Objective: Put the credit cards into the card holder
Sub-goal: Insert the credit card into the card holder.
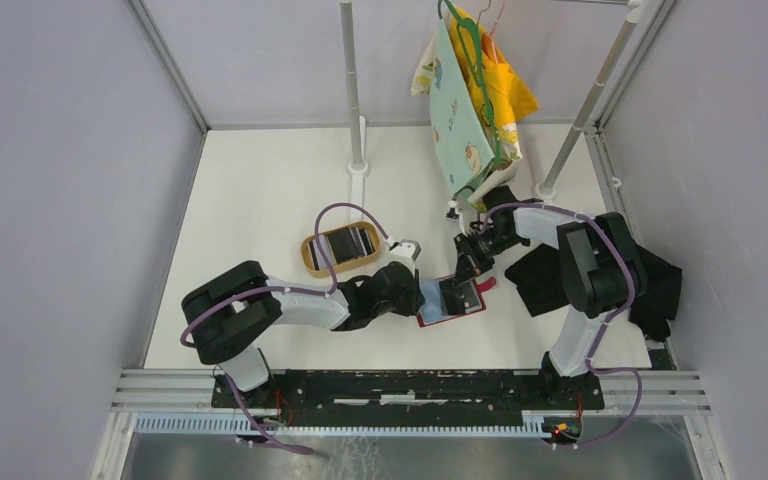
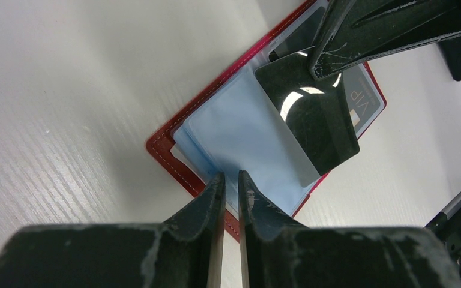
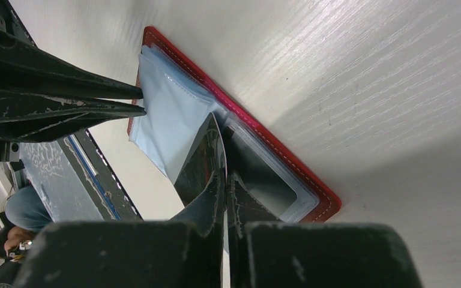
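The red card holder point(image 1: 438, 318) lies open on the table, its grey-blue sleeves point(image 2: 240, 132) facing up. My left gripper point(image 2: 232, 183) is shut on the near edge of a blue sleeve; it also shows in the top view point(image 1: 428, 296). My right gripper point(image 3: 225, 178) is shut on a dark glossy credit card point(image 3: 199, 159) and holds it tilted, with its lower edge on the sleeves. The same card shows in the left wrist view point(image 2: 312, 117). Another card marked VIP point(image 2: 365, 103) sits in a pocket. More cards point(image 1: 345, 243) lie in the tan tray.
The tan oval tray point(image 1: 312, 262) stands left of the wallet, behind my left arm. A dark cloth point(image 1: 655, 285) lies at the right. Children's clothes on a hanger point(image 1: 470, 100) hang over the back. An upright pole point(image 1: 352, 90) stands at the back middle.
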`<state>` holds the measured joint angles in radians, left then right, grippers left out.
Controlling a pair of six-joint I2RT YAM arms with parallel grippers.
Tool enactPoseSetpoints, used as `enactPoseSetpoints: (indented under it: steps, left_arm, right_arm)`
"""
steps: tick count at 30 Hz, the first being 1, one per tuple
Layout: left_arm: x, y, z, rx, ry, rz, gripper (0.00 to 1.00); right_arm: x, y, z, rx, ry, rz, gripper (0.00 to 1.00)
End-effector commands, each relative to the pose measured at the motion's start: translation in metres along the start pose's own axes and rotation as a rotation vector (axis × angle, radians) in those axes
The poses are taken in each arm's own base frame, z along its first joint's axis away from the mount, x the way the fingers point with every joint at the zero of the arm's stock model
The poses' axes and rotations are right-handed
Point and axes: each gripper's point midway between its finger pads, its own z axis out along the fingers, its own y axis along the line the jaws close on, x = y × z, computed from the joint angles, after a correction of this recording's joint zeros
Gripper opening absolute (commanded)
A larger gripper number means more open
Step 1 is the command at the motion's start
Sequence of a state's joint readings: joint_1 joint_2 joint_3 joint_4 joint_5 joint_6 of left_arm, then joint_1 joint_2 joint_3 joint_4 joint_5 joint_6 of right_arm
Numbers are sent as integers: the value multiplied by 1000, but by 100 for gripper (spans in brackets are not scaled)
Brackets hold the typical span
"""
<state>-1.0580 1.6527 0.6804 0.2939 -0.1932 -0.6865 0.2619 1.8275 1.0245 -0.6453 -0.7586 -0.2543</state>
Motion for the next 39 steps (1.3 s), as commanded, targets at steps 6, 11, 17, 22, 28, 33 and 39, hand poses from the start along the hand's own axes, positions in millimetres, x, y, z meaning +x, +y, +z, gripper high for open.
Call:
enactPoseSetpoints:
  steps: [6, 11, 17, 22, 28, 33, 39]
  left_arm:
    - [-7, 10, 2, -69, -33, 12, 16]
    - [-8, 11, 1, -81, -33, 11, 15]
    - [-7, 10, 3, -79, -25, 11, 15]
    - [-7, 8, 4, -72, -19, 18, 15]
    - [-7, 6, 3, -64, -18, 19, 15]
    - [-5, 5, 4, -54, -11, 19, 15]
    - [-3, 3, 6, -45, -2, 21, 15]
  right_arm:
    - [8, -2, 1, 18, 30, -36, 0]
    - [8, -1, 1, 15, 27, -34, 0]
    - [9, 3, -2, 11, 15, -33, 0]
    - [12, 2, -3, 35, 5, -34, 1]
    - [13, 2, -3, 43, -5, -25, 1]
    - [10, 3, 0, 32, -21, -6, 1]
    - [3, 7, 3, -9, -41, 16, 1]
